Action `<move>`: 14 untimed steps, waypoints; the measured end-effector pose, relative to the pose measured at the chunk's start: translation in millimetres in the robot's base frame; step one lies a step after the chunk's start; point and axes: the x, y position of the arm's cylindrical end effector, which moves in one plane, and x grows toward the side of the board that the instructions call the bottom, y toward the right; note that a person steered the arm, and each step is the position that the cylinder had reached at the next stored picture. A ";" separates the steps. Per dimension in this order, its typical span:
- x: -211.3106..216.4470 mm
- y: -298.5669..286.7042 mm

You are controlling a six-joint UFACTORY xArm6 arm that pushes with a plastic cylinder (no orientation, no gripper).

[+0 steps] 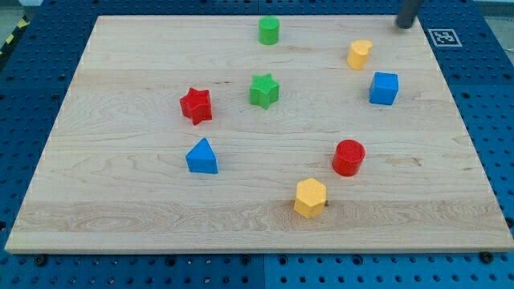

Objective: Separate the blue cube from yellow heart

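Note:
The blue cube (384, 88) sits on the wooden board (120, 201) at the view's upper right. The yellow heart (359, 54) lies just above and to the left of it, a small gap apart. My tip (405, 25) is at the board's top right edge, above and to the right of both blocks, touching neither.
A green cylinder (269, 30) is at top centre. A green star (263, 90) and a red star (196, 105) are mid-left. A blue triangle (201, 157), a red cylinder (348, 157) and a yellow hexagon (310, 197) lie lower down.

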 end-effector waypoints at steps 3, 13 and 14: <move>13.4 -60.6; 223.1 -20.5; 224.7 -45.1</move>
